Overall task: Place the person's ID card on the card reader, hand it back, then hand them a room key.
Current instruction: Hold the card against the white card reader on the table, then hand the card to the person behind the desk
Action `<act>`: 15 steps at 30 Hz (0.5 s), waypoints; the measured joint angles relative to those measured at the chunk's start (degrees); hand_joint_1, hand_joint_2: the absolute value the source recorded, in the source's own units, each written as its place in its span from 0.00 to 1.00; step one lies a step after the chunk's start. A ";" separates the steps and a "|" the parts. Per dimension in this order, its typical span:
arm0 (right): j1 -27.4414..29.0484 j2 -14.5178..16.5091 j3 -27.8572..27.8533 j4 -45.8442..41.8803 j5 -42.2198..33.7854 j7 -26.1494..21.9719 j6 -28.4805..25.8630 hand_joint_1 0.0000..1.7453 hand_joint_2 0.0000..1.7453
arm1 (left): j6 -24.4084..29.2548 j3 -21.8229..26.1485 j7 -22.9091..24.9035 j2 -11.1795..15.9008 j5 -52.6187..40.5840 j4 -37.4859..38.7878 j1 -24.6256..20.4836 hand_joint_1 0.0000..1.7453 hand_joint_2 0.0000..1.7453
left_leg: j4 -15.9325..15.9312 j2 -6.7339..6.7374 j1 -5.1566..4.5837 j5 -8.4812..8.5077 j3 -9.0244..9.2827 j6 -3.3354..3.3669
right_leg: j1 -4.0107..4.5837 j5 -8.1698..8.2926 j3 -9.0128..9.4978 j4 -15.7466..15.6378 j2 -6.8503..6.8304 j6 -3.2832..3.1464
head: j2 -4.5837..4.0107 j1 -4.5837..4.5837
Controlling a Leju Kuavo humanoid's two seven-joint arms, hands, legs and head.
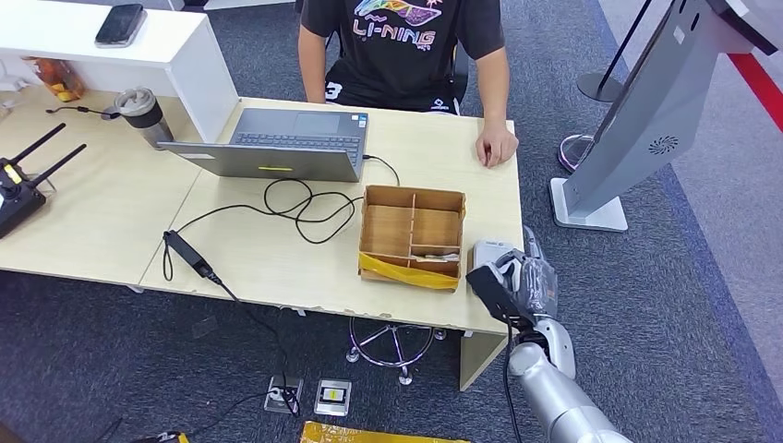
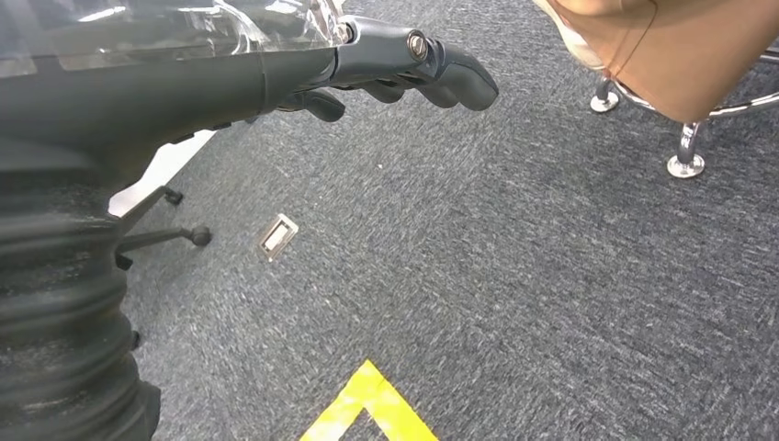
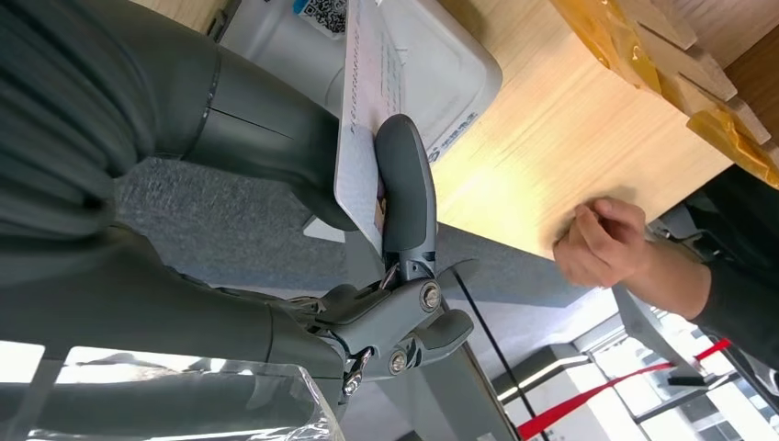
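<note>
Reader (image 1: 491,252) on tabletop (image 1: 277,263) at near right corner, just right of box (image 1: 412,236). Right hand (image 1: 519,281) beside reader at tabletop edge, pinching card (image 3: 365,110) above reader. Laptop (image 1: 282,142) behind box, to its left; cables (image 1: 295,205) between. Person's hand (image 1: 496,146) on far right edge. Left hand (image 2: 404,69) over floor (image 2: 514,276).
</note>
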 joint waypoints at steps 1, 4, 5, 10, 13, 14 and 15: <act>0.00 -0.01 -0.01 0.02 -0.15 -0.02 0.01 1.00 1.00 | -0.01 0.00 -0.01 -0.03 0.00 0.02 0.00 0.00 1.00 | 0.00 0.00 0.00 0.00 0.00 0.00 | 0.00 0.00 0.00 0.00 0.00 0.00 | 0.00 0.00; 0.00 -0.01 -0.07 0.12 -0.42 -0.05 0.07 1.00 1.00 | -0.02 0.00 -0.02 -0.08 -0.06 0.08 -0.01 0.00 1.00 | 0.00 0.00 0.00 0.00 0.00 0.00 | 0.00 0.00 0.00 0.00 0.00 0.00 | 0.00 0.01; 0.00 -0.01 -0.08 0.18 -0.48 -0.07 0.08 1.00 1.00 | -0.02 0.00 -0.02 -0.08 -0.10 0.10 -0.01 0.00 1.00 | 0.00 0.00 0.00 0.00 0.00 0.00 | 0.00 0.00 0.00 0.00 0.00 0.00 | 0.00 0.01; 0.02 -0.01 -0.09 0.39 -0.61 0.00 0.09 1.00 1.00 | -0.02 0.00 -0.02 -0.08 -0.29 0.11 -0.01 0.00 1.00 | 0.00 0.00 0.00 0.00 0.00 0.00 | 0.00 0.00 0.00 0.00 0.00 0.00 | 0.00 0.00; 0.10 -0.01 -0.09 0.54 -0.47 0.51 0.08 1.00 1.00 | 0.00 0.00 -0.02 -0.08 -0.39 0.11 -0.01 0.00 1.00 | 0.00 0.00 0.00 0.00 0.01 0.00 | 0.00 0.00 0.00 0.00 0.00 0.00 | 0.00 0.01; 0.17 -0.01 -0.09 0.61 -0.39 0.83 0.08 1.00 1.00 | 0.01 0.00 -0.02 -0.08 -0.43 0.11 -0.02 0.00 1.00 | 0.00 0.00 0.00 0.00 0.01 0.00 | 0.00 0.00 0.00 0.00 0.00 0.00 | 0.00 0.01; 0.28 -0.01 -0.09 0.68 -0.33 1.15 0.08 1.00 1.00 | 0.01 0.00 -0.02 -0.08 -0.45 0.11 -0.02 0.00 1.00 | 0.00 0.00 0.00 0.00 0.01 0.00 | 0.00 0.00 0.00 0.00 0.00 0.00 | 0.00 0.01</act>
